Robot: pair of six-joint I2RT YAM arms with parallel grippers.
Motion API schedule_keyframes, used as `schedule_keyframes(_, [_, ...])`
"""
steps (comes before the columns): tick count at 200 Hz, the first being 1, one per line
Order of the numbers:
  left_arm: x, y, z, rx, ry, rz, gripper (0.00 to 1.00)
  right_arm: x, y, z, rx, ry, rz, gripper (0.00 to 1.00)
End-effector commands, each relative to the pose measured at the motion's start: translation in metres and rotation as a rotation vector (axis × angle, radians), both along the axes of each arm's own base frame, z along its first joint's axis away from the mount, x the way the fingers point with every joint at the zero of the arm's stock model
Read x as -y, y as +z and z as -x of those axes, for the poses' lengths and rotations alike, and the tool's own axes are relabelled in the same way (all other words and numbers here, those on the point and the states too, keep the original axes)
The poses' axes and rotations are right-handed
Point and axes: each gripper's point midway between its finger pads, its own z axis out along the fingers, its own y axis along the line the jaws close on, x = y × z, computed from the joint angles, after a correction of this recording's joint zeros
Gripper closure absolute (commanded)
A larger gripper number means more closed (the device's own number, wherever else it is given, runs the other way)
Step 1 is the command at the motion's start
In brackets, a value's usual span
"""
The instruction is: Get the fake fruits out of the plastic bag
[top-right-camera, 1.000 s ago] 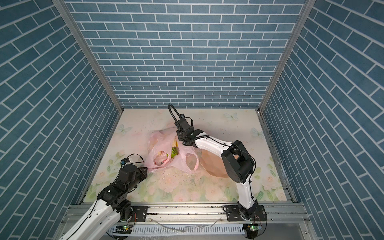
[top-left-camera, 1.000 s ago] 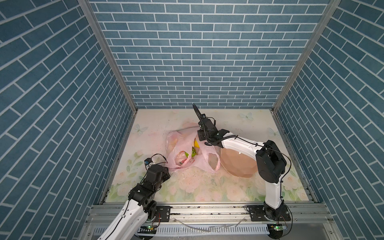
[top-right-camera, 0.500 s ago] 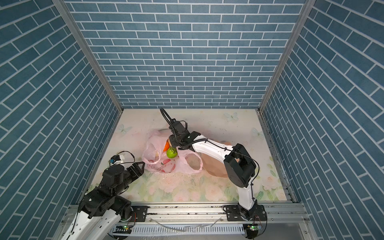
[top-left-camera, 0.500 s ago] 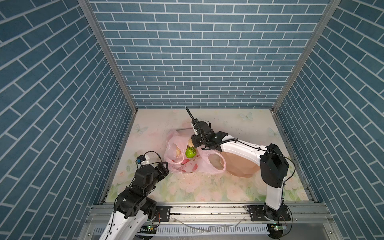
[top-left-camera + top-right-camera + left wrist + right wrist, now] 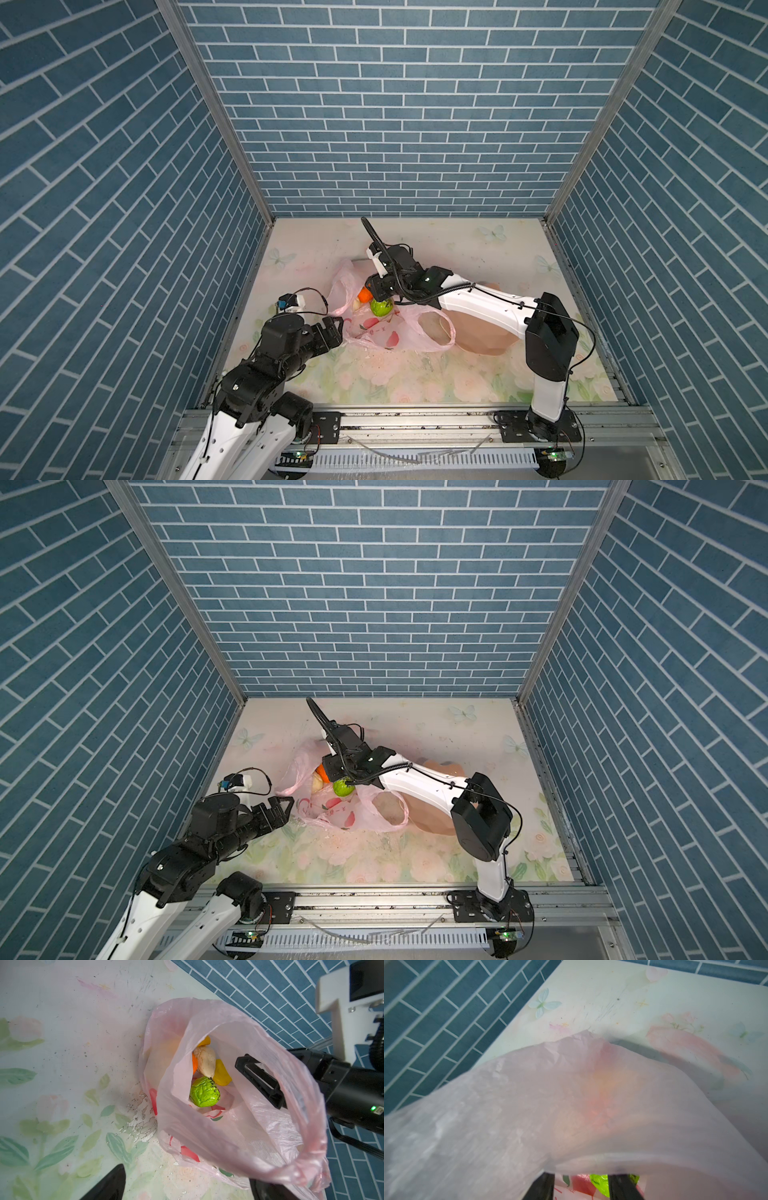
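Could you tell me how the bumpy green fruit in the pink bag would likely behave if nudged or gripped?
The bumpy green fruit looks roundish, so it would probably roll if nudged. Its skin looks glossy, so it may slip in a light grip. The thin crinkled plastic bag beneath it would likely shift.

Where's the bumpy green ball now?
The bumpy green ball sits in the plastic bag, left of table centre in both top views, by the right gripper, beside the orange.
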Motion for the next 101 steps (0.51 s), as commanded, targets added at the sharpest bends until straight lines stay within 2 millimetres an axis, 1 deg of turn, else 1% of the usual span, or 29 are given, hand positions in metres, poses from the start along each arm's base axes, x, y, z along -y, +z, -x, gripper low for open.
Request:
schedule_keyframes(1, [0.002,0.015,0.006,0.038,-0.054,-0.017,0.02,-0.022,0.042,-0.001,0.010,0.021,-0.136,0.57])
schedule_keyframes(22, [0.003,0.031,0.002,0.064,-0.088,-0.070,0.01,-0.029,0.053,-0.002,0.016,0.039,-0.163,0.57])
schedule_keyframes(38, [0.004,0.037,-0.006,0.049,-0.115,-0.131,0.01,-0.032,0.061,-0.001,0.023,0.048,-0.176,0.57])
schedule_keyframes(54, [0.004,0.044,-0.014,0.056,-0.132,-0.183,0.01,-0.032,0.064,-0.001,0.028,0.050,-0.179,0.57])
schedule_keyframes(57, [0.005,0.041,-0.018,0.037,-0.137,-0.201,0.01,-0.032,0.064,-0.001,0.029,0.050,-0.179,0.57])
schedule_keyframes(74, [0.005,0.045,-0.027,0.031,-0.156,-0.260,0.01,-0.031,0.065,0.000,0.030,0.051,-0.180,0.57])
schedule_keyframes(101, [0.008,0.044,-0.039,0.011,-0.181,-0.319,0.02,-0.031,0.066,-0.001,0.034,0.051,-0.180,0.57])
